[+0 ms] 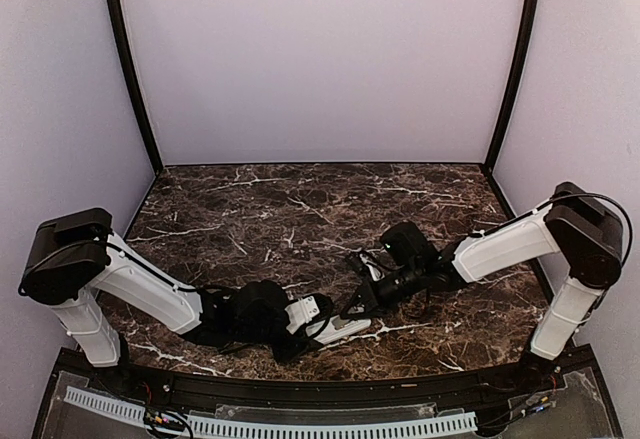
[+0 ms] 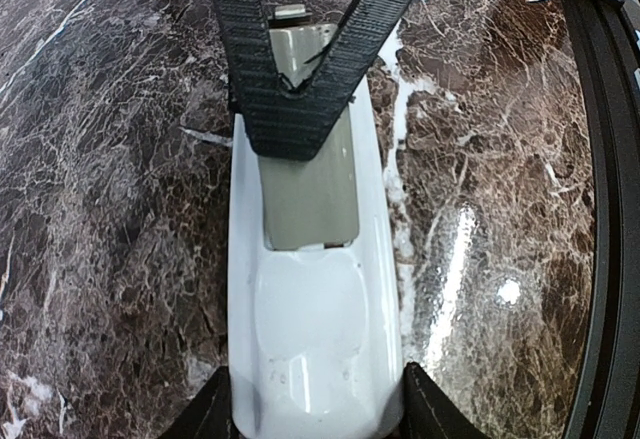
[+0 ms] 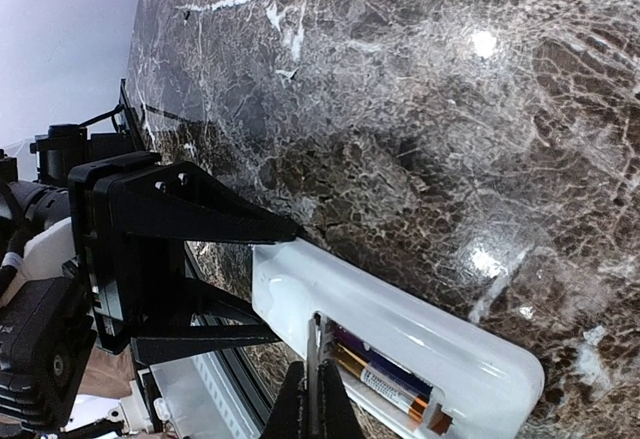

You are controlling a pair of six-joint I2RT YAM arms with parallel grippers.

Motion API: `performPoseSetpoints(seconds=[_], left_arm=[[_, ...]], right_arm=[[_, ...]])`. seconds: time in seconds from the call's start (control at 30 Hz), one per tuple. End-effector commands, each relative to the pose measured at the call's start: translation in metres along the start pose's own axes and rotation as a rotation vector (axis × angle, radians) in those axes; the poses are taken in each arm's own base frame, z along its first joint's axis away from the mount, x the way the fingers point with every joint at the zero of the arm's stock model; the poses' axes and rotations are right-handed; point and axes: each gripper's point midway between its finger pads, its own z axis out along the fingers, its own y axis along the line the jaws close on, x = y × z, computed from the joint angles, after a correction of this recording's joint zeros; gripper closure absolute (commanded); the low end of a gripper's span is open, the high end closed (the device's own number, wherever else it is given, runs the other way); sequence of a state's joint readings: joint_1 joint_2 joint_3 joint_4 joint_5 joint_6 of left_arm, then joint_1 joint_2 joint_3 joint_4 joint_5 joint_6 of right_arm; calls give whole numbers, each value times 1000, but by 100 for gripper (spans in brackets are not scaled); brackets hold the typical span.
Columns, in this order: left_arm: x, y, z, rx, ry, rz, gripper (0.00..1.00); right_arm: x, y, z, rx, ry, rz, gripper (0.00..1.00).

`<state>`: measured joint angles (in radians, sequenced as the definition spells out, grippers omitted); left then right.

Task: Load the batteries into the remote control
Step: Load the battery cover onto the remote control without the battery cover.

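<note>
Left gripper [image 2: 318, 411]: half-open jaws clamped the remote control [image 2: 315, 319]. Right gripper [image 3: 315, 399]: jaws were closed, tips beside the batteries [image 3: 385, 379]. Dark marble table [image 1: 300, 209], pale walls [image 1: 320, 59].

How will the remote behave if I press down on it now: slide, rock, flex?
Probably stiff: the remote looks like hard plastic. Its glossy shell on the polished table could slide, though the left fingers flanking its end should steady it. Likely light, even with batteries in.

Dark marble table [image 1: 300, 209]; lilac walls [image 1: 320, 59]

Bright; sharp; lamp glare on table [image 2: 510, 290]
</note>
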<state>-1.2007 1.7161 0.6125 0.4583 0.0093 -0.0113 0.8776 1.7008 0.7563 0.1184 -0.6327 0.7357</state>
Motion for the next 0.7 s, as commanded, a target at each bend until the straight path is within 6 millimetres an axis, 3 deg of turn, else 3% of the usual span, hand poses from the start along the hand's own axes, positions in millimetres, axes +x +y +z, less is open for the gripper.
performPoseSetpoints(seconds=[0.0,0.67], left_arm=[[57,-3,1,11,188,-5,88],[56,-2,3,2,190,-12,88]], right_arm=[[-2,-9,4,7,-9,14,100],[17,-25,4,28,-5,127,100]])
